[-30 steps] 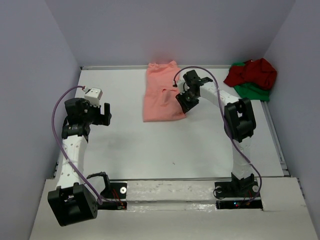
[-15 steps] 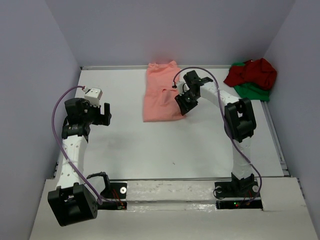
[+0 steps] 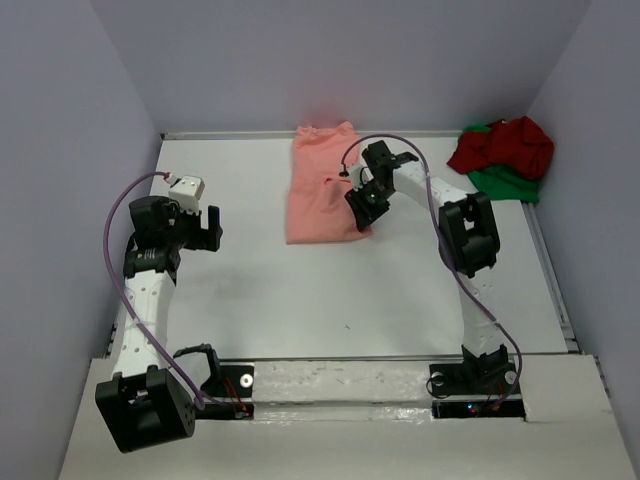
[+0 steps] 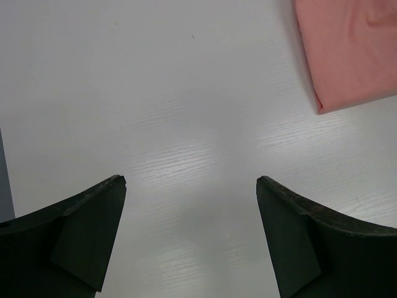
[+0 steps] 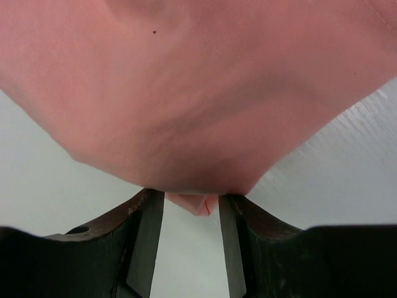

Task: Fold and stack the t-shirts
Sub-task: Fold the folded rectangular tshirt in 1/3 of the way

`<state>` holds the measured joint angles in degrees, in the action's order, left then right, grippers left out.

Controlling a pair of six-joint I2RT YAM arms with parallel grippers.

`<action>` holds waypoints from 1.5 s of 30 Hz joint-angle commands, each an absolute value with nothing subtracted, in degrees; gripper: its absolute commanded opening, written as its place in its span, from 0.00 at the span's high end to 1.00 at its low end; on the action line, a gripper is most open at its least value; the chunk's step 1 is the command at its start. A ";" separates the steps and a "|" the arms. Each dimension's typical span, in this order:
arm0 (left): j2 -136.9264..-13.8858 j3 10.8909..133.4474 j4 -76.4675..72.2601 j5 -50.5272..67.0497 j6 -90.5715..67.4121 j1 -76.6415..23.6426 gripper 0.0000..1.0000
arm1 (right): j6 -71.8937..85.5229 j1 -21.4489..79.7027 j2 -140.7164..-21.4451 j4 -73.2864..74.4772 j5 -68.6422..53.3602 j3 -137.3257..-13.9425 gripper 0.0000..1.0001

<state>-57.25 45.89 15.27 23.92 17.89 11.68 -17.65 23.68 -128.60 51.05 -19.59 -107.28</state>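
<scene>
Right fingers (image 5: 152,211) apart at folded corner of soft salmon-pink shirt (image 5: 186,93); left fingers (image 4: 108,198) wide apart, empty.

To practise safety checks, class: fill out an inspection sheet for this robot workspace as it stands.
Surface: white table, flat.
Job's things: salmon-pink shirt folded, back centre; dark red shirt heaped on green shirt, back right.
Clutter: nothing seen.
Grippers: left jaws wide open over bare table; right jaws around the pink shirt's near corner, not clamped.
Cables: purple cable looped along each arm.
Surroundings: plain walls on three sides.
</scene>
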 commanded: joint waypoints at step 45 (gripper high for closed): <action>-55.63 46.84 13.80 26.10 17.40 11.86 0.04 | -21.27 23.91 -116.02 59.24 -19.95 -99.58 0.63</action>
<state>-57.14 45.89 15.25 24.71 17.87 11.68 -20.40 23.68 -118.74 56.62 -19.11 -100.12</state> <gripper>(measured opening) 0.959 0.366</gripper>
